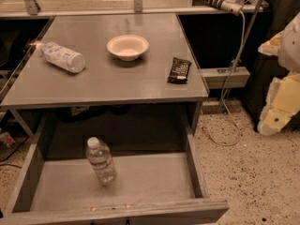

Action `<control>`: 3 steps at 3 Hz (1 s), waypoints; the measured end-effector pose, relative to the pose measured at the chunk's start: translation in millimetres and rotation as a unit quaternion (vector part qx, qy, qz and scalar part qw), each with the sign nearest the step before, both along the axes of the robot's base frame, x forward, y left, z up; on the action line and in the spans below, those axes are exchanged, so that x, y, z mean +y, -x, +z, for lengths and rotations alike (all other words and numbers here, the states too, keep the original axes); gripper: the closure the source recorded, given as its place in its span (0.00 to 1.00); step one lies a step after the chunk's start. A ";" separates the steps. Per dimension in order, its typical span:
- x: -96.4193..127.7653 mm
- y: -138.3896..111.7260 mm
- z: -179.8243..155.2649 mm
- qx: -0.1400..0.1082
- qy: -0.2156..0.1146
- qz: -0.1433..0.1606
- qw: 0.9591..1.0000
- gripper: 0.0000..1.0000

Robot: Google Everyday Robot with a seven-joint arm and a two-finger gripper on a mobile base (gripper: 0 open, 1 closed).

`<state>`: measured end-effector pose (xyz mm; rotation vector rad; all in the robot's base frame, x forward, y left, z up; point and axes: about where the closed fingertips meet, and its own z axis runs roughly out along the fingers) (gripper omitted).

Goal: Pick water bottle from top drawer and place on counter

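Camera view looked down on a grey tabletop (117,84) with an open drawer (151,184) pulled out beneath its near edge. The water bottle (100,161), small and clear with a white cap, stood upright on the drawer floor, left of the middle and apart from the side walls. Nothing held it.

On the tabletop a larger bottle (61,56) with a white speckled label lay on its side near the left edge. A pale bowl (127,46) sat near the middle toward the far side. A dark snack packet (179,70) lay flat close to the right edge. All three were well apart from each other.

The end effector (277,111) showed only as a pale, yellowish shape at the right edge of the scene, above the speckled floor (248,172) and well away from the drawer and the tabletop. Whether it was open or closed could not be told, and it had hold of nothing visible. A white cable (233,78) hung down to the right of the tabletop.
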<state>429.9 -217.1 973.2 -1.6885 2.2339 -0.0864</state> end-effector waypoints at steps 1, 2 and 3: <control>7.2 30.0 -2.1 -0.002 -0.037 0.012 0.999 0.00; 41.3 64.9 -2.2 0.001 -0.095 0.054 0.994 0.00; 54.5 67.9 4.1 0.000 -0.119 0.063 0.991 0.00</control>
